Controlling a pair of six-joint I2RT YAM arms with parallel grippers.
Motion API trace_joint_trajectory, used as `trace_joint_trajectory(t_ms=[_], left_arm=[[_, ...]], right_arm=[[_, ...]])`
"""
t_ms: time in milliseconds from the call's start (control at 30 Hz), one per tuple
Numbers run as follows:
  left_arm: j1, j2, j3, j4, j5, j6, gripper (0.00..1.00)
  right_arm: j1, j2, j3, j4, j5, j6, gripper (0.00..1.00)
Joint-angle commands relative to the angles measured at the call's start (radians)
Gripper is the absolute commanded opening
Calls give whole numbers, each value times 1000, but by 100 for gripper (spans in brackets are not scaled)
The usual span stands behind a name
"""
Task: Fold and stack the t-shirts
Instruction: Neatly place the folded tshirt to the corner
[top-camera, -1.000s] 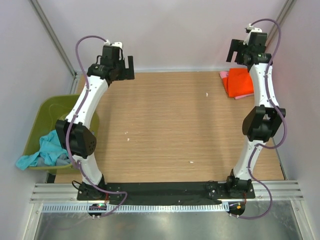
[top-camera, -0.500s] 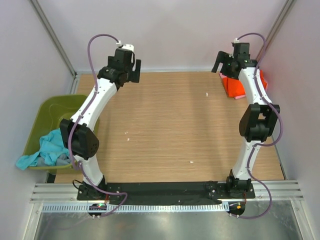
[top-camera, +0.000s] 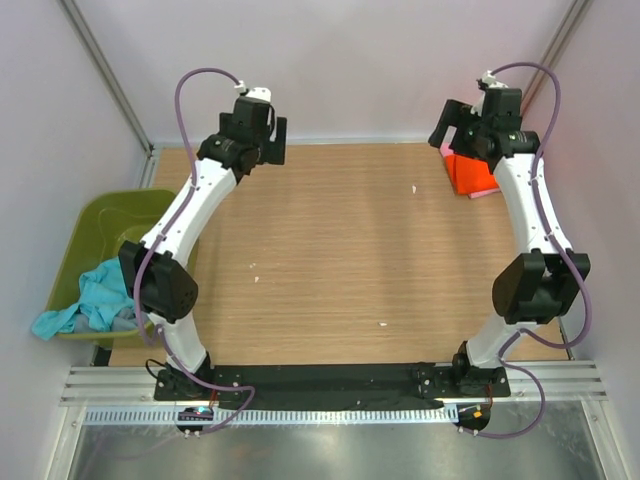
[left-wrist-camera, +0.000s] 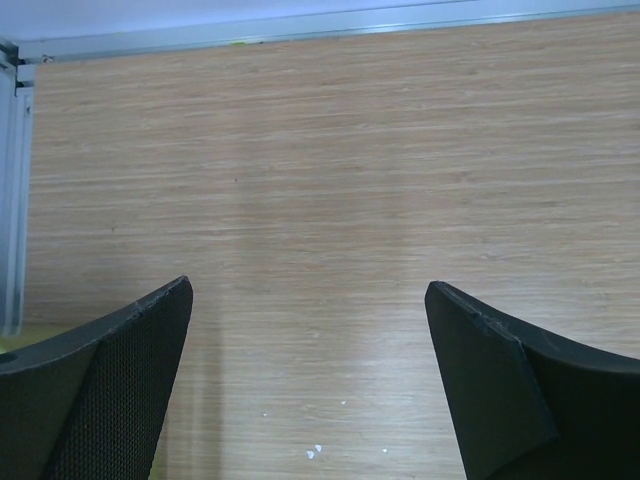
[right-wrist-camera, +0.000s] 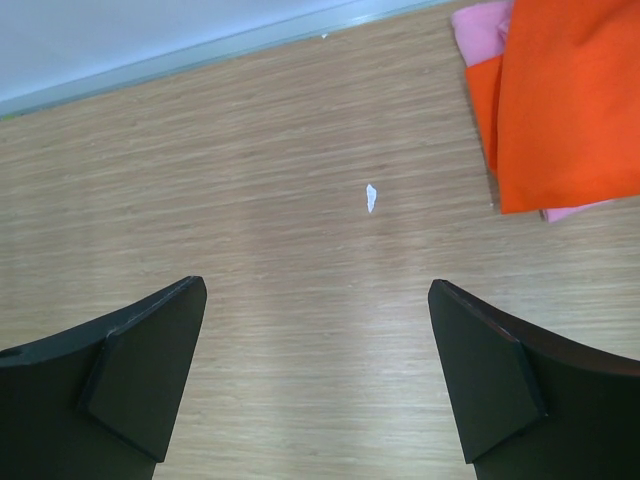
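Left claw (left-wrist-camera: 310, 300) and right claw (right-wrist-camera: 317, 295): both released, fingers spread wide, raised above wooden surface (top-camera: 340, 250). Orange t-shirt (right-wrist-camera: 570, 100) lies folded on pink t-shirt (right-wrist-camera: 478, 20) in the far right corner. Teal t-shirt (top-camera: 95, 295) crumpled in green tub (top-camera: 100, 215), left side.

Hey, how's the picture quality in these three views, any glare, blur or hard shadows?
Top external view: soft, even light, table sharp, only faint shadows, dull sheen on the metal sheet in front. Left wrist view: wood grain crisp, the open left hand dark against the bright table. Right wrist view: right hand likewise; orange t-shirt strongly saturated, no glare.
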Motion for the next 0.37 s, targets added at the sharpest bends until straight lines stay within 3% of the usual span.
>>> trace_joint_trajectory(t_ms=[0, 333], left_arm=[[-12, -60, 21, 22, 16, -31, 100], [-35, -62, 12, 26, 7, -21, 100]], right_arm=[[0, -44, -35, 19, -20, -5, 100], [0, -88, -71, 22, -6, -20, 100]])
